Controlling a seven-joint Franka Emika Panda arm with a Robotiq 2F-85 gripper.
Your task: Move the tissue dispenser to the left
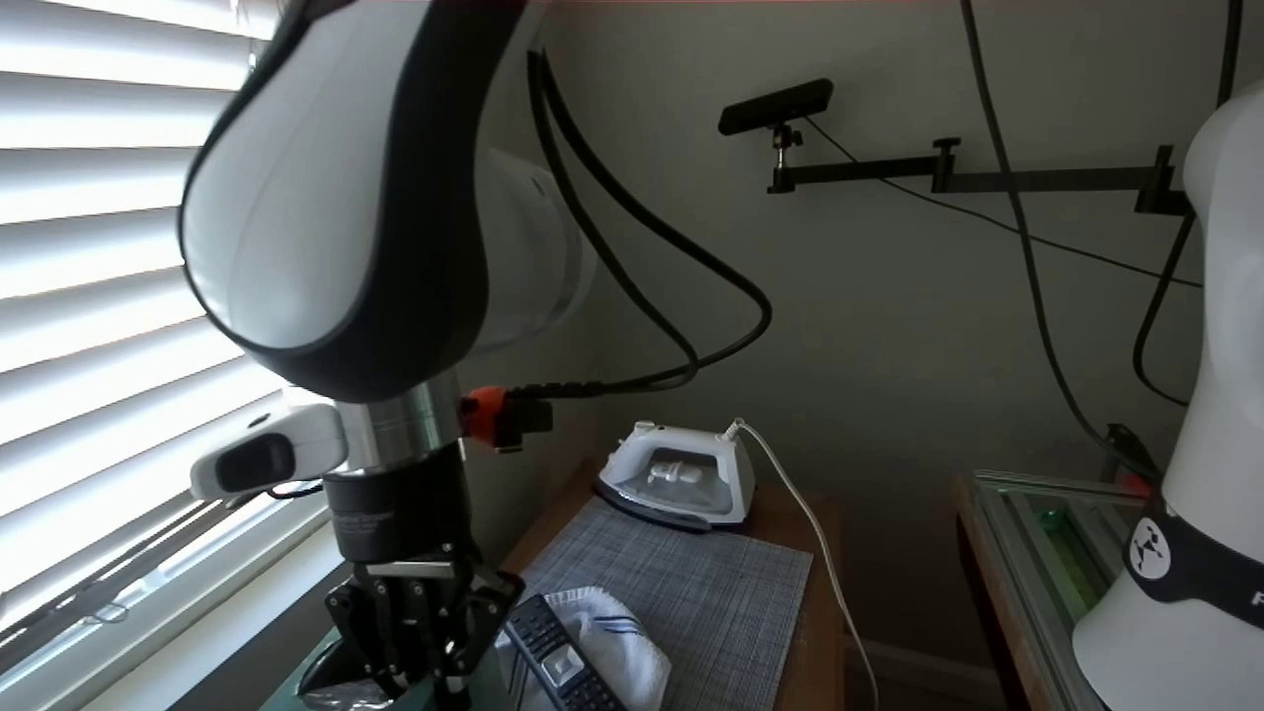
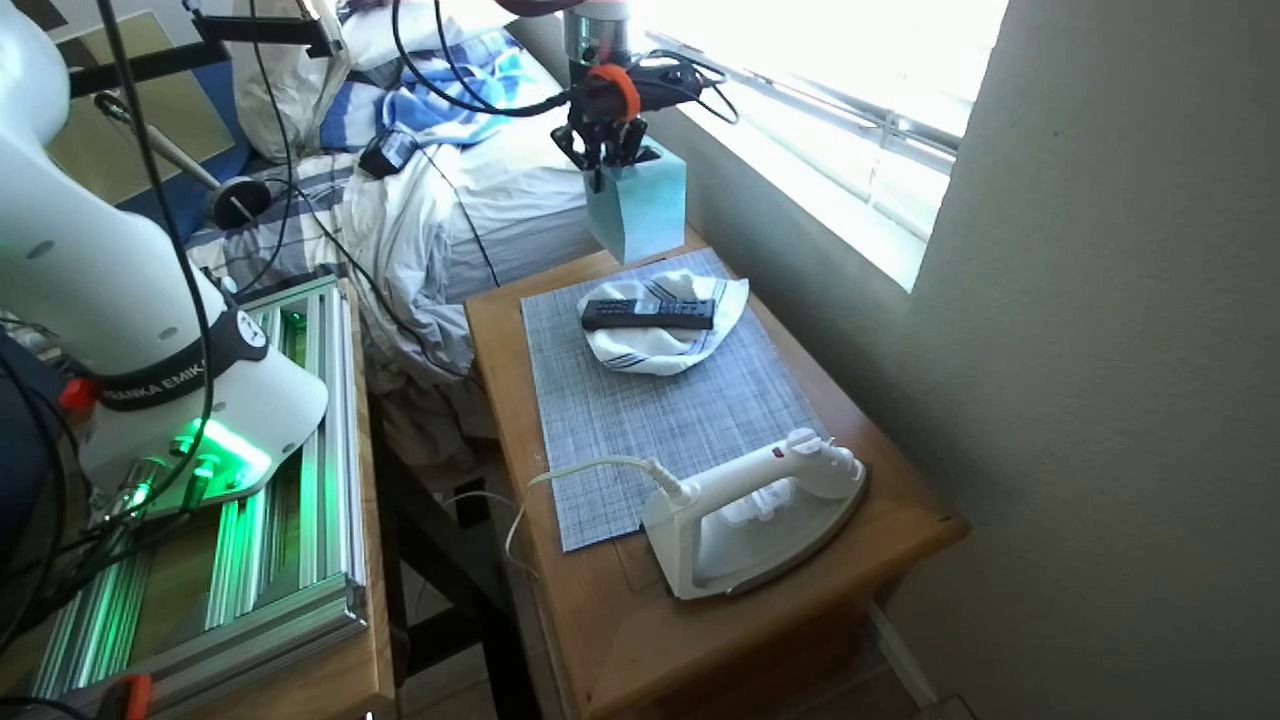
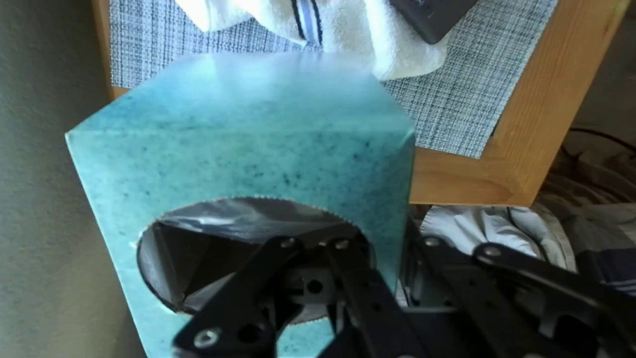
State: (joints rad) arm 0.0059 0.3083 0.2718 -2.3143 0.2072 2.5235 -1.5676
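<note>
Gripper (image 3: 387, 239) of black jointed metal pinches one side of the teal cube-shaped cardboard tissue dispenser (image 2: 647, 205), near the grey woven rectangular placemat (image 2: 640, 430).

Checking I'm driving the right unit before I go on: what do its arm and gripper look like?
The arm is rounded and white with black trim, a silver wrist section and, low down, a black band with white lettering ending EMIKA. Black cables loop to a red-orange fitting. The gripper is mostly black and jointed, with shiny bolts.
</note>
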